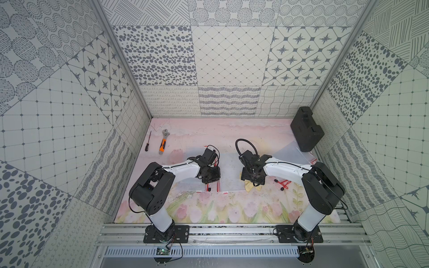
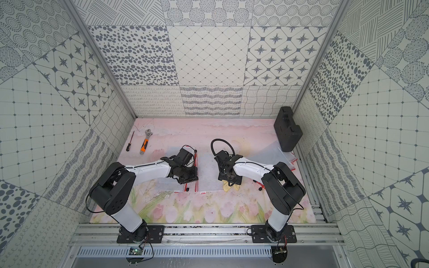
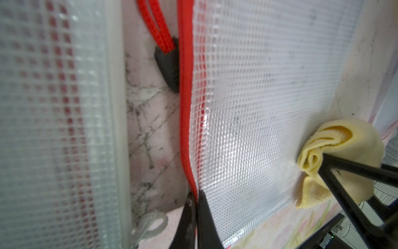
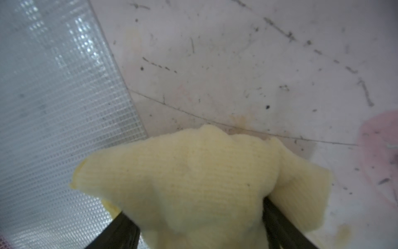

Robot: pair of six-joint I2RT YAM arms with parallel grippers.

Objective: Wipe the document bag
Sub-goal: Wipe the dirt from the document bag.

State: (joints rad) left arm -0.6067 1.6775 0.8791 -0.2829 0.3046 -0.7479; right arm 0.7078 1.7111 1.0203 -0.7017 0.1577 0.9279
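"In the middle of both top views, that see-through mesh sheet is the document bag (image 1: 229,174), yeah?"

"Yep, it's lying flat on the pink flowery mat (image 1: 209,134), between the two arms. The left gripper (image 3: 196,197) is pinched tight on its red zipper edge (image 3: 185,107). You can see that at the lower centre of the left wrist view."

"And the other arm?"

"The right gripper (image 3: 321,166) has a yellow cloth (image 4: 193,172) bunched between its fingers, still open but closing on it. The cloth sits right at the bag's edge, touching the mesh, at the lower right of the left wrist view."

"Anything else lying around?"

"A second bag (image 1: 185,185) is just beside the first one, partly under the left arm. There's a third bag (image 1: 292,150) at the right next to a black case (image 1: 306,128) – plus a wrench (image 1: 163,143) and a screwdriver (image 1: 148,141) at the upper left of the mat."
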